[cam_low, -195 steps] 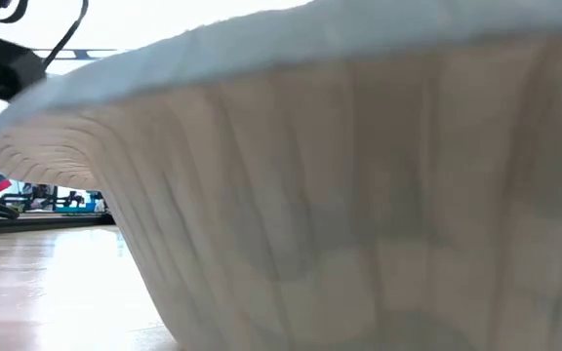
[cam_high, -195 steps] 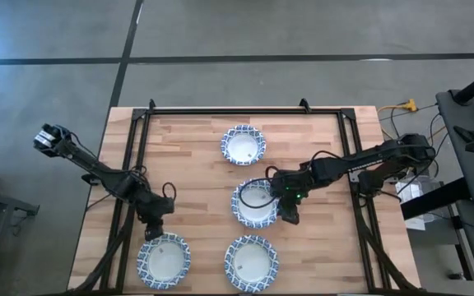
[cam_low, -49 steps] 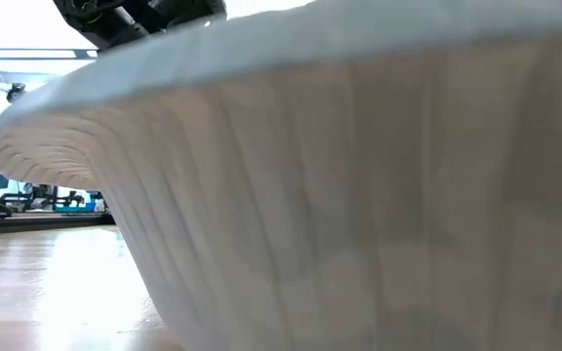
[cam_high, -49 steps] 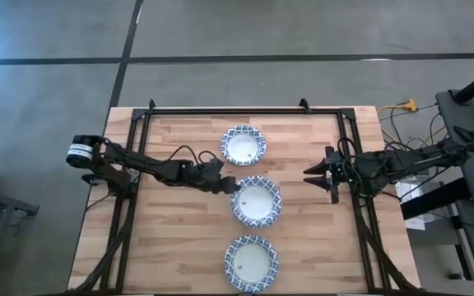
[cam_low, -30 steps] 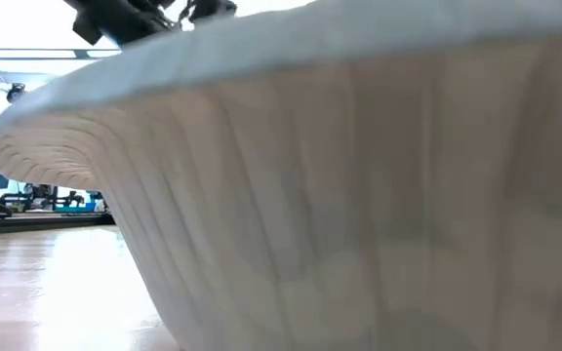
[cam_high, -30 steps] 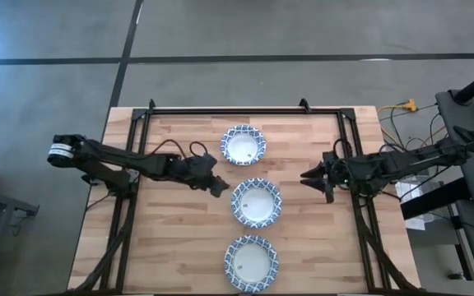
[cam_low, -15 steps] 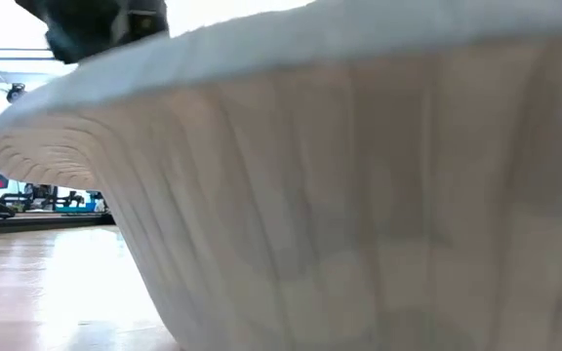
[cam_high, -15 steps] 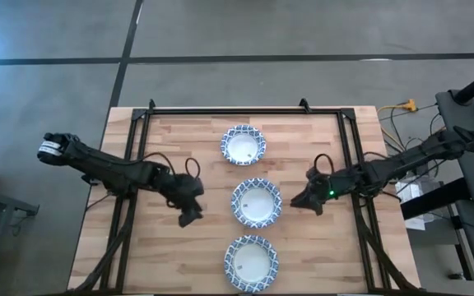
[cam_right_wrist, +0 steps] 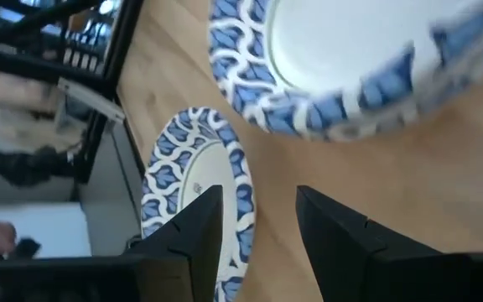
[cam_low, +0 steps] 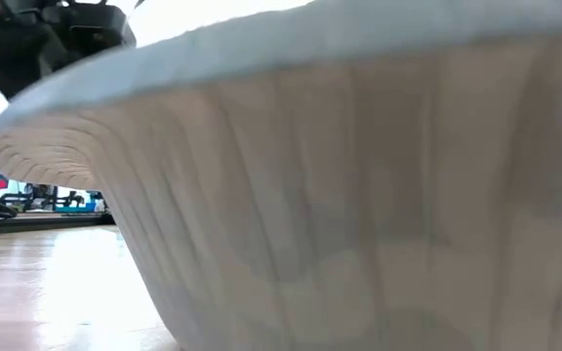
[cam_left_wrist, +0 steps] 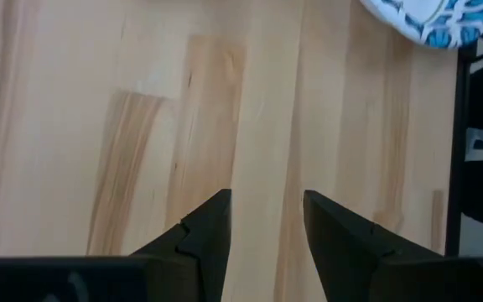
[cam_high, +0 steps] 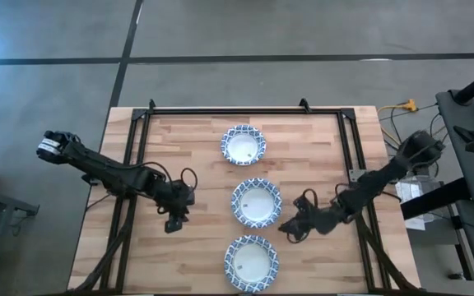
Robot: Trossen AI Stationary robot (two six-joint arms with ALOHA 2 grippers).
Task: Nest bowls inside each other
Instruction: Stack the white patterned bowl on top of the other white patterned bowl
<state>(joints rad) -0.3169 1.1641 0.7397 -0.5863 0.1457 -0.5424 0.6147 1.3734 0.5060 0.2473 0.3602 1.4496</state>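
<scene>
Blue-and-white patterned bowls stand in a row down the middle of the table: a far one (cam_high: 243, 145), a middle one (cam_high: 257, 202) that looks like several nested, and a near one (cam_high: 251, 260). My left gripper (cam_high: 173, 224) hangs open over bare wood left of the middle bowl, holding nothing (cam_left_wrist: 265, 220). My right gripper (cam_high: 289, 230) is open, low between the middle and near bowls on their right side. Its fingers (cam_right_wrist: 258, 220) point past the middle stack (cam_right_wrist: 342, 59) at the near bowl (cam_right_wrist: 193, 197). The near bowl's wall (cam_low: 359, 195) fills the low view.
A black frame rail (cam_high: 136, 164) runs along the table's left side and another (cam_high: 352, 156) along its right side. Bare wood lies left of the bowls (cam_high: 179, 255) and right of them (cam_high: 319, 164). Part of a dark arm (cam_low: 47, 39) shows above the bowl in the low view.
My left gripper has drawn back from the middle bowl, going toward the table's left and near edges. My right gripper has come from the right rail toward the near edge and down, in between the middle and near bowls. The bowl from the near left has gone onto the middle one; the other bowls have stayed put.
</scene>
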